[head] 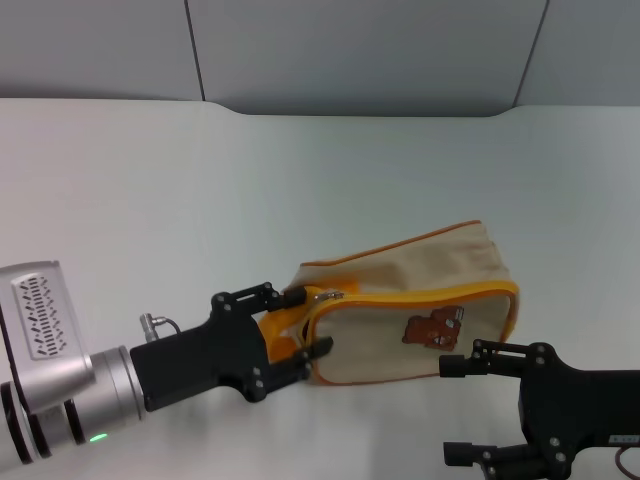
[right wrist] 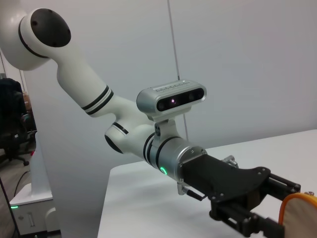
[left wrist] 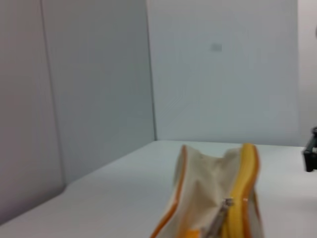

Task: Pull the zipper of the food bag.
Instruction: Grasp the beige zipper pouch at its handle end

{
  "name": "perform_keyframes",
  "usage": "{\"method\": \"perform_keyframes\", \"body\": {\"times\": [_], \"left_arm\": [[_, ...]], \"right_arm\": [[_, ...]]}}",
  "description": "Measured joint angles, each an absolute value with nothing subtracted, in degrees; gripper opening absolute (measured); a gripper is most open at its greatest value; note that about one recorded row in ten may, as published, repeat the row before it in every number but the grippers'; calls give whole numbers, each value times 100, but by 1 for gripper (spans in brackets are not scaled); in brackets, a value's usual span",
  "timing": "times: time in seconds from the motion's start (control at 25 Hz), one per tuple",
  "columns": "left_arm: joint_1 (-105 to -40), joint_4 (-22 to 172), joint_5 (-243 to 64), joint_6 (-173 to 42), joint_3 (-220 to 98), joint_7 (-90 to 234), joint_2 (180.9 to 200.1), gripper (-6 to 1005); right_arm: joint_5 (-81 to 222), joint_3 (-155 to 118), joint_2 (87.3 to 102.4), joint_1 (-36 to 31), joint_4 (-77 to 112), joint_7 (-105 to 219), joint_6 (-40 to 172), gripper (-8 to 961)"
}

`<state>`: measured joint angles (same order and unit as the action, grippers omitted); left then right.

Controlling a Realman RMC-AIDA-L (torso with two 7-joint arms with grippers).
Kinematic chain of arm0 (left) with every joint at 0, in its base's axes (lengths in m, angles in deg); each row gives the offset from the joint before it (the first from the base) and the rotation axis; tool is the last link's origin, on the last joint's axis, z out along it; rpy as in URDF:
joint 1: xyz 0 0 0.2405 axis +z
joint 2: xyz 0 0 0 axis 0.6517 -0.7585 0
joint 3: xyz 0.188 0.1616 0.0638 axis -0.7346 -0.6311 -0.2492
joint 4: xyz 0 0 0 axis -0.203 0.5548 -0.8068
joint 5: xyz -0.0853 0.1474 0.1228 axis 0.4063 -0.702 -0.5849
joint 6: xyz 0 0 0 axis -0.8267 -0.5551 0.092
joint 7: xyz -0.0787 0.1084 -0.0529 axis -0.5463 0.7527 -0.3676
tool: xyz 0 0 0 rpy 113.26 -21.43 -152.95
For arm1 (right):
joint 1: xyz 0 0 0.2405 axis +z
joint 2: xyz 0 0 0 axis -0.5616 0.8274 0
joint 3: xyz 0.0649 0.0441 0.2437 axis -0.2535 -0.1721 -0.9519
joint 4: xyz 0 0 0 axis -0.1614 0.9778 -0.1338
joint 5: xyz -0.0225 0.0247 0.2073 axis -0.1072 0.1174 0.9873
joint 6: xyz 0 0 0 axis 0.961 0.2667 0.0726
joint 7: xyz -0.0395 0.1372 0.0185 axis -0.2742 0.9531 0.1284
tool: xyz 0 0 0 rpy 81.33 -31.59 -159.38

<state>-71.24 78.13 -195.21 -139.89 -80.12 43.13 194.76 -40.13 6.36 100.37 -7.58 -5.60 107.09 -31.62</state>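
Note:
The food bag [head: 420,290] lies on the white table, a beige pouch with orange-yellow trim and a brown bear patch [head: 432,328] on its near face. The zipper [head: 327,295], a small silver pull tab, sits at the bag's left end and also shows in the left wrist view [left wrist: 225,204]. My left gripper [head: 305,322] is open, its black fingers straddling the bag's left end and the orange loop handle [head: 283,330]. I cannot tell if they touch it. My right gripper [head: 450,410] is open and empty, just in front of the bag's right end.
The white table [head: 150,180] runs back to a grey wall [head: 350,50]. The right wrist view shows my left arm [right wrist: 168,148] and a corner of the bag [right wrist: 299,218].

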Motion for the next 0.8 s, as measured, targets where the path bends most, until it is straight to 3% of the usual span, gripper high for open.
{"method": "perform_keyframes", "body": {"times": [0.08,0.2,0.4,0.8], "left_arm": [[-7117,7817,-19520,-13979,-7963,4318,19476,781],[-7096,7825,-19517,-13962,-7833,4322,19471,547],[-7115,7806,-19517,-13947,-7830,4324,19467,324],[-7299,7853,-19488,-13883,-7825,4268,19454,157]], "right_arm": [[-4011,636,10036,-763,-560,10709,-3162,819],[-4004,636,10036,-763,-560,10709,-3162,818],[-3997,637,10036,-763,-565,10709,-3138,818],[-3838,516,10043,-761,-560,10733,-3059,817]]}}
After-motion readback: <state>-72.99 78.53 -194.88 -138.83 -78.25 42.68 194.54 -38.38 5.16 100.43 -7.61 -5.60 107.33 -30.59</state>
